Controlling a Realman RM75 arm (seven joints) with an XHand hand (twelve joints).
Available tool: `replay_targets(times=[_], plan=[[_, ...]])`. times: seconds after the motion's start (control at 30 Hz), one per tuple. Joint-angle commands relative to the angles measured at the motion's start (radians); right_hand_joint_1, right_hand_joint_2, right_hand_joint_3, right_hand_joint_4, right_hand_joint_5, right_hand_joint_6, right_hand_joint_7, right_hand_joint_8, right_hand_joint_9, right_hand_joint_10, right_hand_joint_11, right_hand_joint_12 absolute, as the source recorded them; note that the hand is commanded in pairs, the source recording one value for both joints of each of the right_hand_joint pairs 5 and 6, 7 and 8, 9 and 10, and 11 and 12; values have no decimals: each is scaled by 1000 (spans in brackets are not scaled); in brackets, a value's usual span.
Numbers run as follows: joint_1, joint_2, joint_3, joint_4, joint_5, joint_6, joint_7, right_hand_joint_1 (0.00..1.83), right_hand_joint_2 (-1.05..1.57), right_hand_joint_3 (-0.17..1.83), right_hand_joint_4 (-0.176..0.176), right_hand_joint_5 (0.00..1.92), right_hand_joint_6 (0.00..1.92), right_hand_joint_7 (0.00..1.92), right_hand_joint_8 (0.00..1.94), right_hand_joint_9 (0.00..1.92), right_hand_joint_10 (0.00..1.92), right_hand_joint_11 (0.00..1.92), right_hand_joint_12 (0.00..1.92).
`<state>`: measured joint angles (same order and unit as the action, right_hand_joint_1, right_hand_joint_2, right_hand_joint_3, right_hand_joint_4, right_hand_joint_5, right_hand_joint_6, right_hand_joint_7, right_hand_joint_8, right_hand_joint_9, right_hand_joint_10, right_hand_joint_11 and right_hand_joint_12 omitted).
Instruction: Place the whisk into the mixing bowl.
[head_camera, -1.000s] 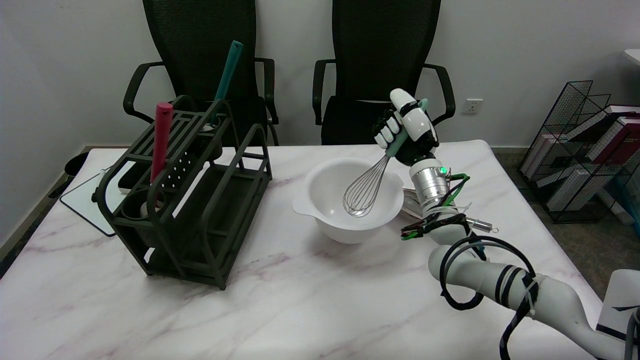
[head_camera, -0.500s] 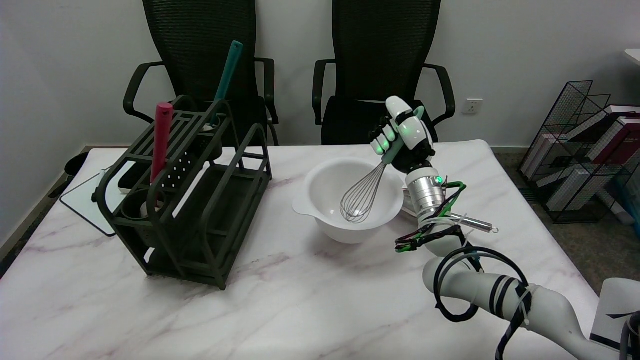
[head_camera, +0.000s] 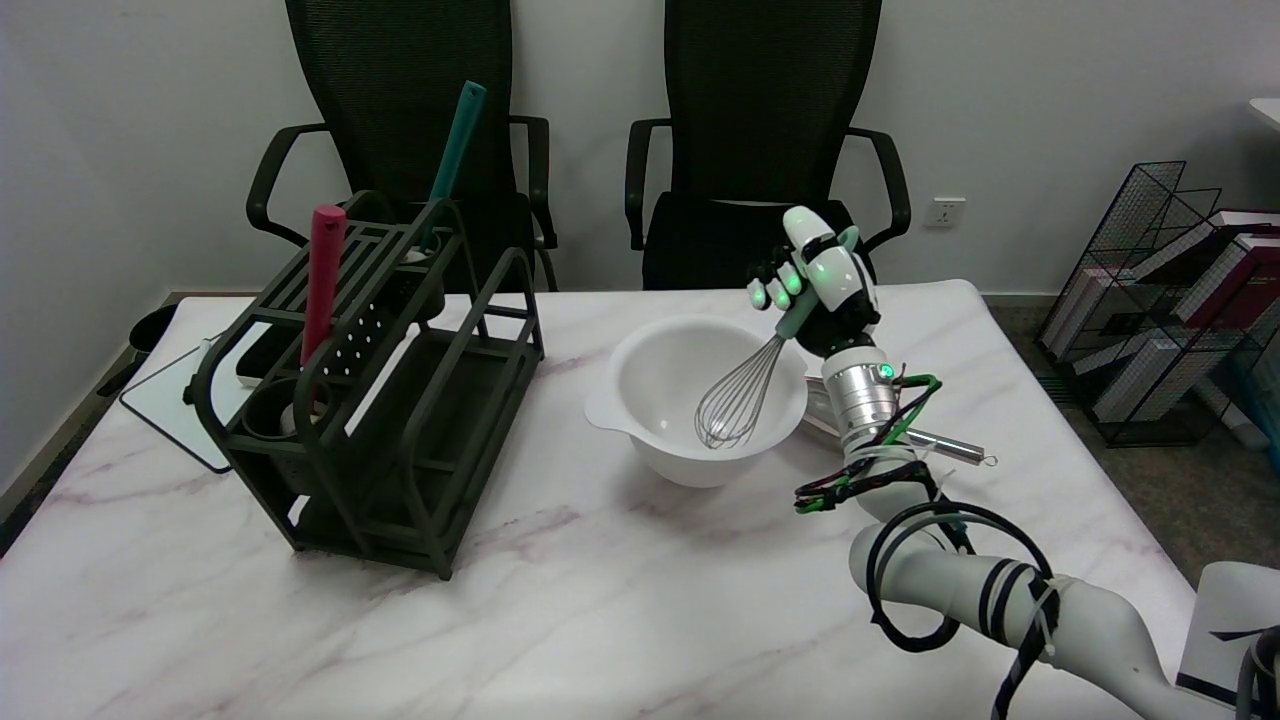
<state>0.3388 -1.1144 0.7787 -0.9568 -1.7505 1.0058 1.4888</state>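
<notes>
Gripping the whisk's (head_camera: 745, 385) teal handle, your right hand (head_camera: 820, 285) has its fingers wrapped closed around it above the far right rim of the white mixing bowl (head_camera: 640, 440). The whisk tilts down to the left, its wire head inside the bowl.

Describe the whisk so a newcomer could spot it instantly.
Start at the white mixing bowl in the middle of the marble table. The whisk leans into it from the right, its pale green handle gripped by the right hand. It is the only wire-looped tool here; the other utensils stand in the dark rack, except a metal one lying right of the bowl.
</notes>
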Motion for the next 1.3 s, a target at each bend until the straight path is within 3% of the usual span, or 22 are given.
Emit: replay_targets(times=[0.03, 0.2, 0.53, 0.57, 0.6, 0.63, 0.7, 0.93, 1.3], plan=[[-4, -6, 2, 49, -4, 13, 3, 811, 1423, 982, 0, 1920, 1920, 1816, 1816, 1594, 1594, 1275, 1275], [-1, -6, 1, 49, -4, 13, 3, 817, 1306, 1002, 0, 1920, 1920, 1633, 1633, 1342, 1342, 816, 816], [4, -6, 0, 49, -11, 13, 3, 876, 1005, 999, 0, 1463, 1463, 1467, 1467, 1117, 1117, 611, 611], [2, -6, 0, 49, -11, 13, 3, 883, 945, 1032, 0, 1366, 1366, 1451, 1451, 1082, 1082, 599, 599], [1, -6, 0, 49, -11, 13, 3, 920, 736, 1189, 0, 1062, 1062, 1371, 1371, 990, 990, 574, 574], [-1, -6, 1, 49, -11, 13, 3, 954, 620, 1267, 0, 877, 877, 1276, 1276, 897, 897, 556, 556], [-5, -6, 1, 49, -11, 14, 3, 998, 540, 1273, 0, 669, 669, 1140, 1140, 739, 739, 522, 522], [-16, -6, -4, 49, -10, 42, 3, 978, 459, 1232, 0, 586, 586, 972, 972, 641, 641, 496, 496], [-45, 30, 38, 40, -10, 155, 0, 978, 448, 1194, 0, 487, 487, 899, 899, 652, 652, 552, 552]])
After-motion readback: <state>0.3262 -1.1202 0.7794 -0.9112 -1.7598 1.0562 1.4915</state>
